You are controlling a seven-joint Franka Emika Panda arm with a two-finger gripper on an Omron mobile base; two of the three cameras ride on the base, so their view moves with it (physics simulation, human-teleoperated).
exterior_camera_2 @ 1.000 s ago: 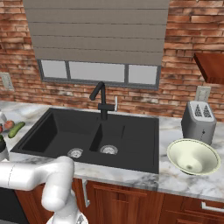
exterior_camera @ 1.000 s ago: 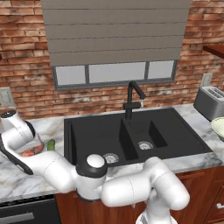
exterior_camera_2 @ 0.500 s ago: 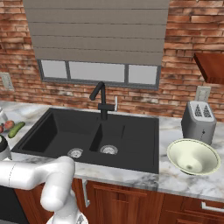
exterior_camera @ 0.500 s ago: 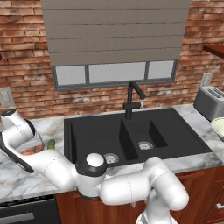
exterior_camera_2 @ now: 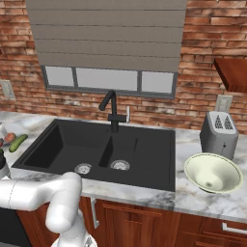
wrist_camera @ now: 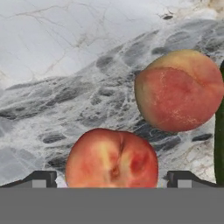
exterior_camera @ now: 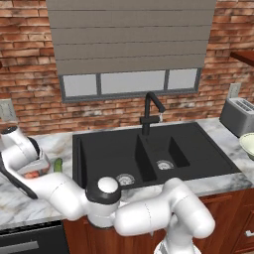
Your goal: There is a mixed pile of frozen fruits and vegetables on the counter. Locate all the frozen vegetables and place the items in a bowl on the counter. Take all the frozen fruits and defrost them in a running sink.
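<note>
Left base view: the pincer [exterior_camera: 31, 171] hangs over the white marble counter [exterior_camera: 20, 208], left of the black double sink [exterior_camera: 149, 154].

Hand view: its dark tips sit wide apart around a round red-orange peach [wrist_camera: 111, 158]. Next, I think, squeeze it and lift it.

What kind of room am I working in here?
A home kitchen, rendered: a black double-basin sink with a curved faucet set in a marble counter, and a toaster against a brick wall.
</note>
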